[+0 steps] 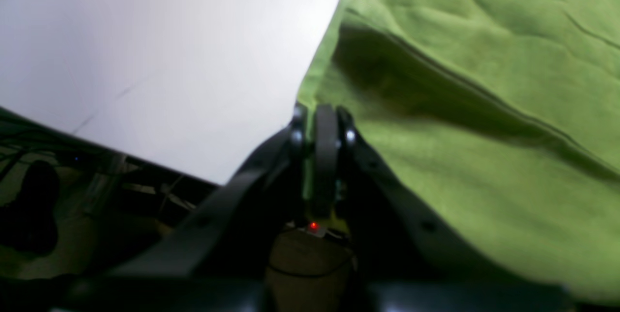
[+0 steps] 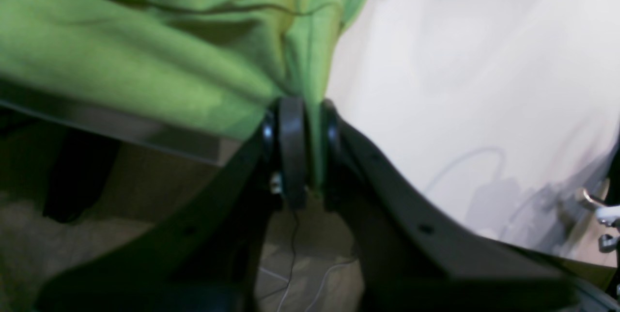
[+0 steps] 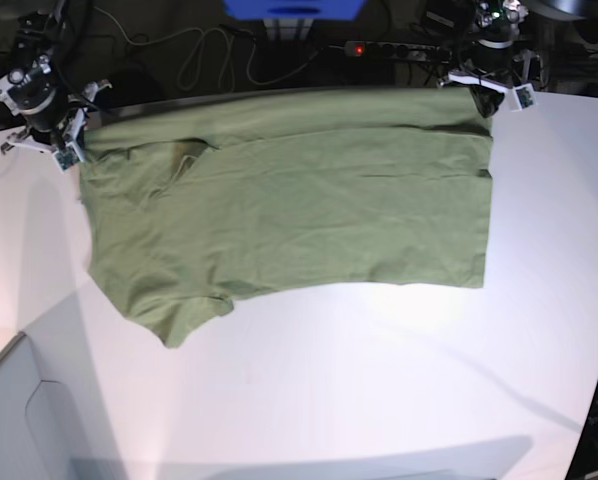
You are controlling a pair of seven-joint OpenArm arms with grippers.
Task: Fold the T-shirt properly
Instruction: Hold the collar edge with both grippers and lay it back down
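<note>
T-shirt [image 3: 289, 210] far-edge corners are pinched by the left gripper [image 1: 319, 125] and right gripper [image 2: 300, 118]; carry both evenly toward the table's [image 3: 399, 390] far edge.

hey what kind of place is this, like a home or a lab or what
Probably a robotics lab or workshop: a bare white table with a T-shirt on it, cables and a power strip behind, and two robot arms at the far edge.

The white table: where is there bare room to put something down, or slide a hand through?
Bare table spans the whole near side below the T-shirt, plus strips to either side of it. The far edge is crowded: the left gripper and the right gripper each pinch a shirt corner there, with cables behind.
</note>
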